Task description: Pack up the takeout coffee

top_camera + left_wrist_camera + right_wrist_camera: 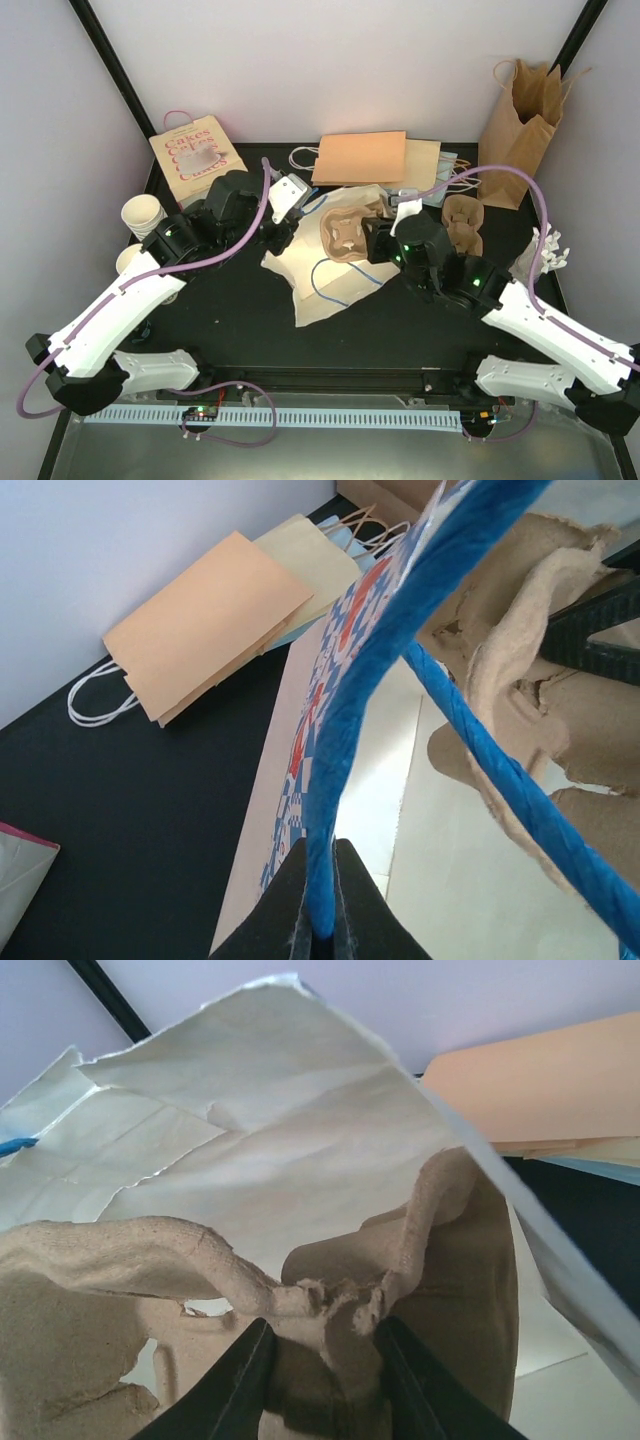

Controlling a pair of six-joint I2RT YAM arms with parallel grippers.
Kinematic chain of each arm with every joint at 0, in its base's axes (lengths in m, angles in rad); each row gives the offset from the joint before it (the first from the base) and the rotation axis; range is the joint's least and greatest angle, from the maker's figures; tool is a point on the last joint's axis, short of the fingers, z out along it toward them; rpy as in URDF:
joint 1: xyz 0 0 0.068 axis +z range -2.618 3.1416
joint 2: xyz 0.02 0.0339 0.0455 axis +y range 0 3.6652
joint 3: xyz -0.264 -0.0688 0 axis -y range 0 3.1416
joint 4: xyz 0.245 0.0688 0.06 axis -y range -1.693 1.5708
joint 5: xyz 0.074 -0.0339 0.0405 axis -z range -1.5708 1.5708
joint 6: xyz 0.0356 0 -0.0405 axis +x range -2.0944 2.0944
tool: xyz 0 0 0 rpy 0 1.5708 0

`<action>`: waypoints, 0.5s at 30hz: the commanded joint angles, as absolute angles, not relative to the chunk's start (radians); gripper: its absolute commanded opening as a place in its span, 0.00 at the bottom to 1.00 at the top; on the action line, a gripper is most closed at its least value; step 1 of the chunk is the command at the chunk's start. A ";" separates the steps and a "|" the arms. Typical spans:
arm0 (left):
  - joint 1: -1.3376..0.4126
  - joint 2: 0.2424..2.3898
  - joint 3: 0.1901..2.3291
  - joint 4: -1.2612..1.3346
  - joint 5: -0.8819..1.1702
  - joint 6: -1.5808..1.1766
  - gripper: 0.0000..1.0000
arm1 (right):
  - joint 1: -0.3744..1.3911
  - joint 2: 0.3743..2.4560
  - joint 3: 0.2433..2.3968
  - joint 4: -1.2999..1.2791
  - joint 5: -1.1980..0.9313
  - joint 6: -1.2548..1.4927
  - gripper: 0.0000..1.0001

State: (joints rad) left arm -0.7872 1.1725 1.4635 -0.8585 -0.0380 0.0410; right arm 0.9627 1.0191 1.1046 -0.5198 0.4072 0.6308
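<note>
Two cream-white paper cups of the takeout coffee (143, 214) stand at the table's left edge, away from both grippers. A cream paper bag (320, 275) stands mid-table with its mouth facing up. My left gripper (291, 199) is shut on the bag's blue handle (330, 810), its jaws (322, 900) pinching the strap and lifting it. My right gripper (375, 240) is at the bag's mouth, part open around the centre ridge of a brown pulp cup carrier (340, 1310), which sits partly inside the bag (230, 1150). The carrier (345, 235) holds no cups.
A second pulp carrier (463, 222) lies to the right. An upright brown bag (520, 120) stands at the back right. Flat orange and cream bags (362, 157) lie at the back. A "Cakes" bag (195, 155) leans at the back left. Something white and crumpled (545, 250) is at the right edge.
</note>
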 commanded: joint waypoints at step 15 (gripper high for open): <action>-0.793 1.194 1.539 -0.827 0.027 -0.026 0.02 | 1.102 1.165 1.112 -0.552 0.573 0.377 0.33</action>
